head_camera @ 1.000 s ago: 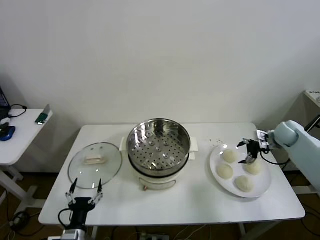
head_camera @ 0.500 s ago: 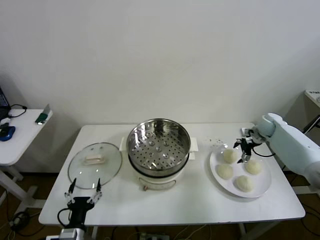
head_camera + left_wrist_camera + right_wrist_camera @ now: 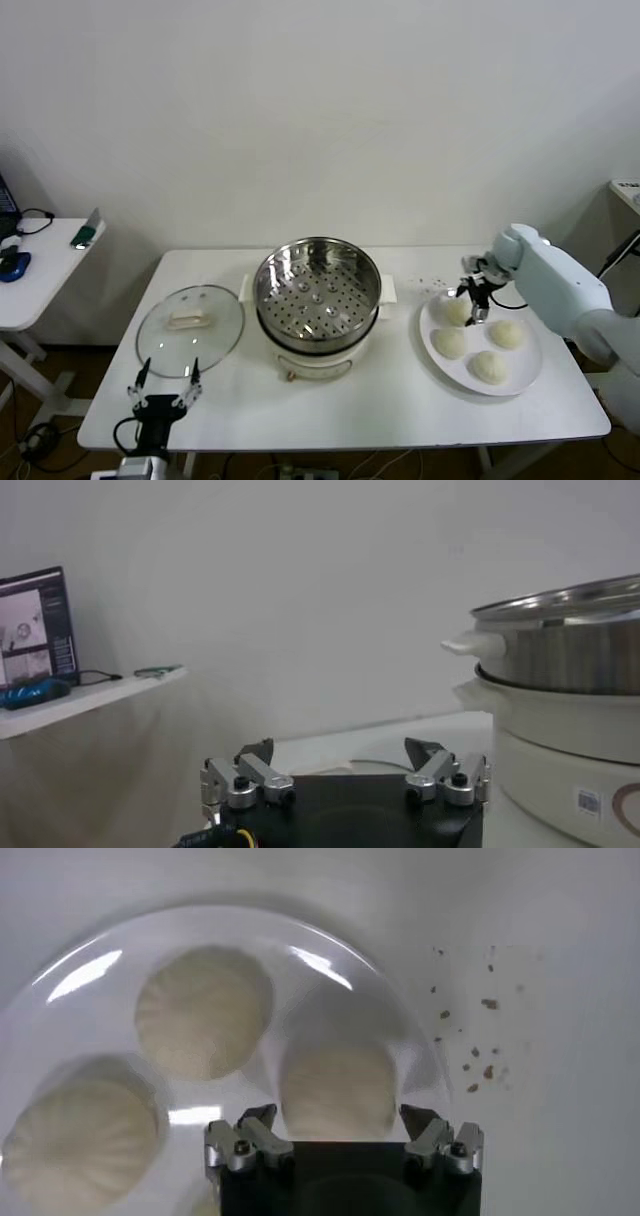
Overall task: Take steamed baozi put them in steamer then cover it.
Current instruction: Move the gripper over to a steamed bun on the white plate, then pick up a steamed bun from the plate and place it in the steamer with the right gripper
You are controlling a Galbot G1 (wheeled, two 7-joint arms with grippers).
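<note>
A: On the white plate (image 3: pixel 528 372), right of the steamer (image 3: pixel 317 292), sit all four buns (image 3: pixel 204 1012). The right gripper (image 3: pixel 472 297) hangs over the nearest-to-pot bun (image 3: pixel 456 311), fingers spread wide, holding nothing.

B: How will it handle?

A: Likely soft, light, easily dented. I'd close gently around its sides, low down. The left gripper (image 3: pixel 166 384) waits open near the glass lid (image 3: pixel 190 330).
</note>
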